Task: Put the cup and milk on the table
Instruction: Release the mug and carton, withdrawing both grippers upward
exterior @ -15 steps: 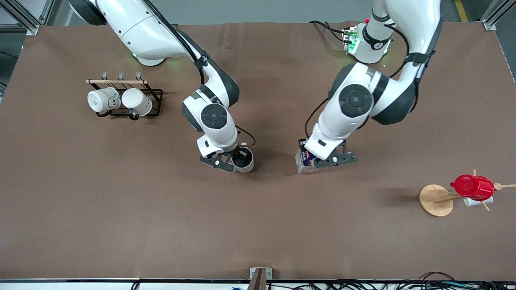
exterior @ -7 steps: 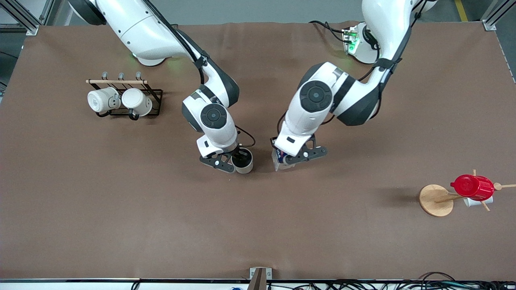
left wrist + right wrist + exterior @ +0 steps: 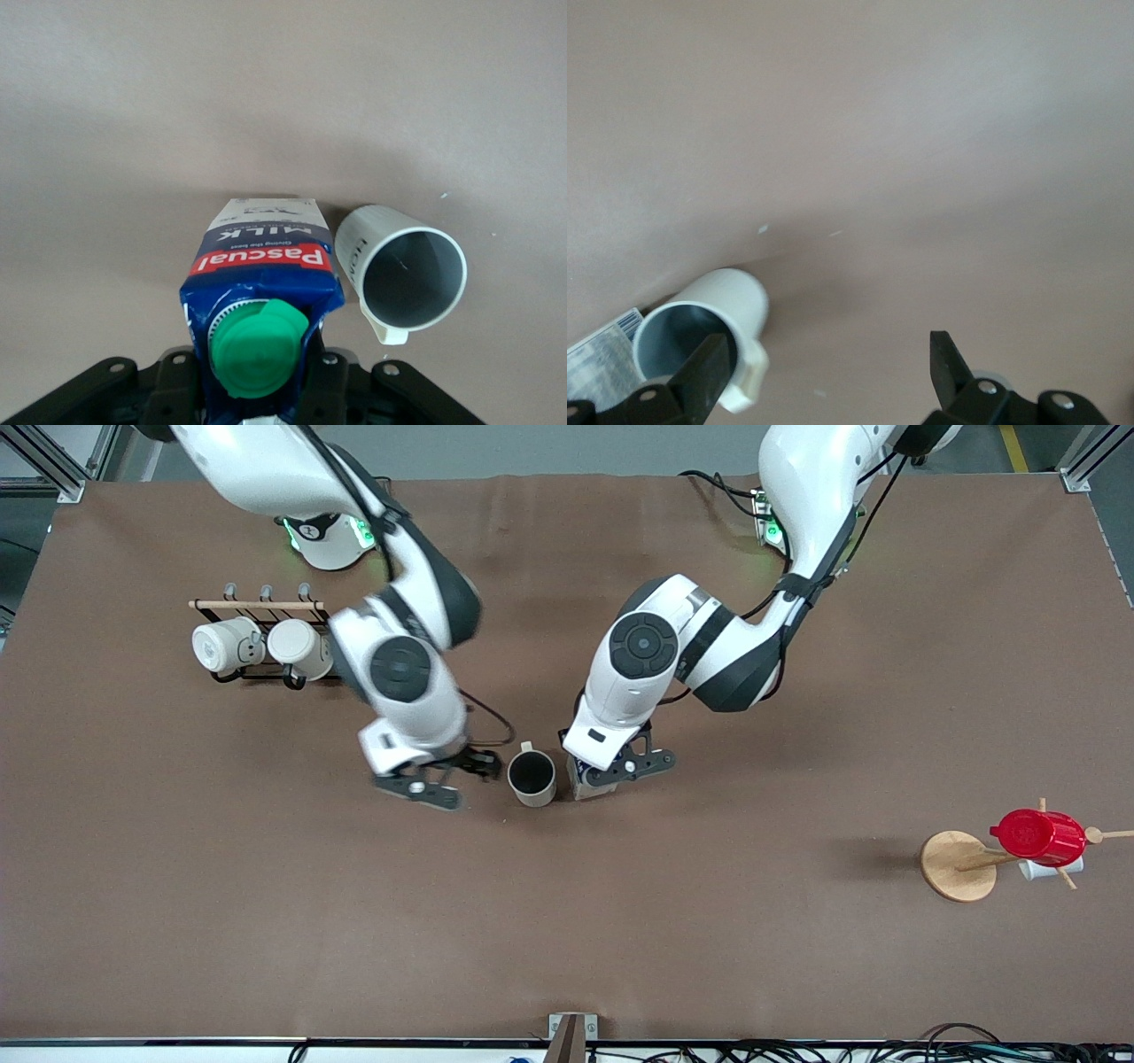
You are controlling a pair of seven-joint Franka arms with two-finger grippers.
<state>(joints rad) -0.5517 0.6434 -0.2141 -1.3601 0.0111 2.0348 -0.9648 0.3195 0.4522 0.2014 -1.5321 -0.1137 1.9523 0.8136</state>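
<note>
The cream cup stands upright on the brown table, dark inside showing, handle toward the robots' bases. My right gripper is open and empty, just clear of the cup toward the right arm's end. In the right wrist view the cup lies beside one finger of the open gripper. My left gripper is shut on the blue milk carton, held upright close beside the cup. The left wrist view shows the gripper, the carton and the cup. I cannot tell whether the carton touches the table.
A black wire rack with two white mugs stands toward the right arm's end. A wooden mug tree holding a red cup stands toward the left arm's end.
My right gripper let go of the cup and drew away toward the right arm's end. My left gripper carried the milk carton across to beside the cup.
</note>
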